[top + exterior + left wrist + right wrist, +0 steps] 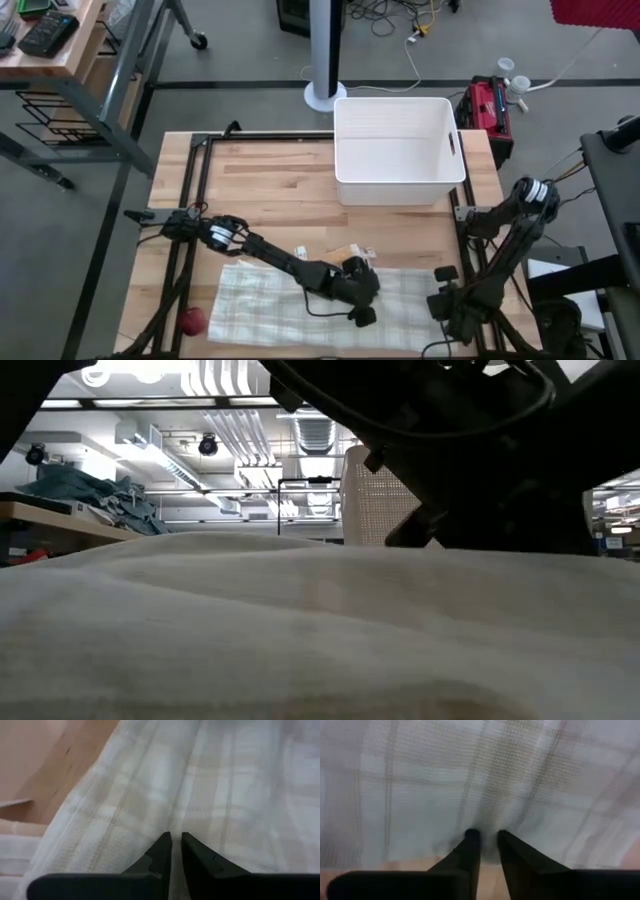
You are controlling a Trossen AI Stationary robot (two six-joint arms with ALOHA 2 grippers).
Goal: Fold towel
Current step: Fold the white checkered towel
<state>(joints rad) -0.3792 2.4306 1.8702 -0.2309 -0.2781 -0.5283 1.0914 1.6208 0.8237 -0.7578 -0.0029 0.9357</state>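
A pale checked towel point(300, 305) lies spread flat along the table's near edge; in the low view the towel point(300, 630) fills the lower half. My left gripper point(362, 314) reaches in from the left and slants down onto the towel's middle; in its own view my left gripper point(176, 839) is shut on the cloth. My right gripper point(443, 302) points down at the towel's right edge; in its wrist view my right gripper point(487, 835) has its fingers close together on that edge. My left gripper pinches a raised ridge of the towel point(176, 822) between its two fingertips, near the towel's middle, slanting down from the table's left. The cloth around it lies on the table. My right gripper pinches the towel's right edge point(485, 822) between its fingertips from above, pointing down. The edge lies on the wood; the number of layers does not show.
A white bin point(400, 150) stands at the table's far side, right of centre. A small red ball point(192, 320) sits by the towel's near left corner. Small tan scraps point(352, 252) lie just beyond the towel's far edge. Bare wood point(270, 200) lies between towel and bin.
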